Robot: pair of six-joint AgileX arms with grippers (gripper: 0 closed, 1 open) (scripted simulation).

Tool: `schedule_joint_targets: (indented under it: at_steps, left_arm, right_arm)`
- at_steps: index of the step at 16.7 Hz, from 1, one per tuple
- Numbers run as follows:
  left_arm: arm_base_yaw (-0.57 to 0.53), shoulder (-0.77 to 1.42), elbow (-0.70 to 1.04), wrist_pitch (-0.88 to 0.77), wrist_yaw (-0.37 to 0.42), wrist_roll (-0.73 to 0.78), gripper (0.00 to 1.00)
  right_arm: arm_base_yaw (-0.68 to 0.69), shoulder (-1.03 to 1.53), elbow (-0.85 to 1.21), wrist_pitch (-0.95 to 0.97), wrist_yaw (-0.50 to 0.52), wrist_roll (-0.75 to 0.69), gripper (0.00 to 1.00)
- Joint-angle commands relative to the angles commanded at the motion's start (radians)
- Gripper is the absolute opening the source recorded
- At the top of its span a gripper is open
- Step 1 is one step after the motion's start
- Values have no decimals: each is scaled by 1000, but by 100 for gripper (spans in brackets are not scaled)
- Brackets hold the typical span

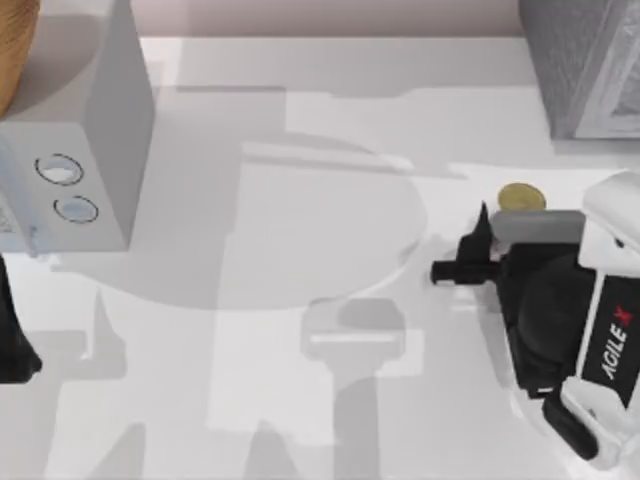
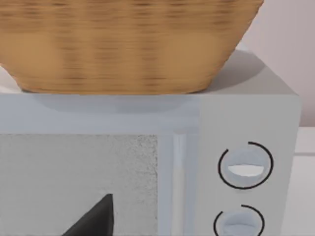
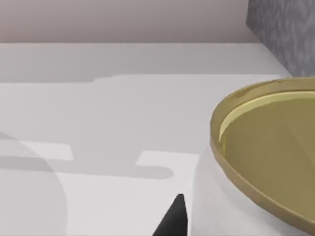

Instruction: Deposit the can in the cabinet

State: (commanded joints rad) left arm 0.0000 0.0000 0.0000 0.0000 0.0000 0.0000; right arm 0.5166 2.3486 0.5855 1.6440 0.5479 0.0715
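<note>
The can (image 1: 521, 196) is held upright in my right gripper at the right of the table, its gold top (image 3: 275, 142) large and close in the right wrist view. My right gripper (image 1: 528, 214) is closed on the can. One dark fingertip (image 3: 173, 220) presses against the can's white side; the other finger is hidden. The cabinet (image 1: 580, 60), dark grey and speckled, stands at the back right, beyond the can, and its corner (image 3: 285, 34) shows past the can. My left arm (image 1: 12, 345) is parked at the table's left edge.
A smooth light grey box (image 1: 75, 120) with two round rings (image 2: 245, 166) stands at the back left. A wicker basket (image 2: 123, 44) rests on top of it. The white table (image 1: 300, 300) stretches between the box and the can.
</note>
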Motion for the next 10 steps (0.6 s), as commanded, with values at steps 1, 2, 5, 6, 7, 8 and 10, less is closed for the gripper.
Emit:
schedule_joint_targets:
  at_steps: [1, 2, 5, 6, 7, 8, 10]
  left_arm:
    - [0, 0, 0, 0, 0, 0, 100]
    - [0, 0, 0, 0, 0, 0, 100]
    - [0, 0, 0, 0, 0, 0, 100]
    - [0, 0, 0, 0, 0, 0, 100]
    - [0, 0, 0, 0, 0, 0, 100]
    - [0, 0, 0, 0, 0, 0, 100]
    - [0, 0, 0, 0, 0, 0, 100]
  right_arm:
    - [-1, -19, -1, -18, -2, 0, 0]
    - [-2, -45, -1, -42, -3, 0, 0]
    - [-1, -123, 1, -121, -5, 1, 0]
    - [-1, -146, 2, -146, -5, 2, 0]
    - [-1, -170, 2, -171, -5, 2, 0]
    - [-1, -195, 3, -196, -6, 2, 0]
    - [-1, -243, 6, -245, -6, 3, 0]
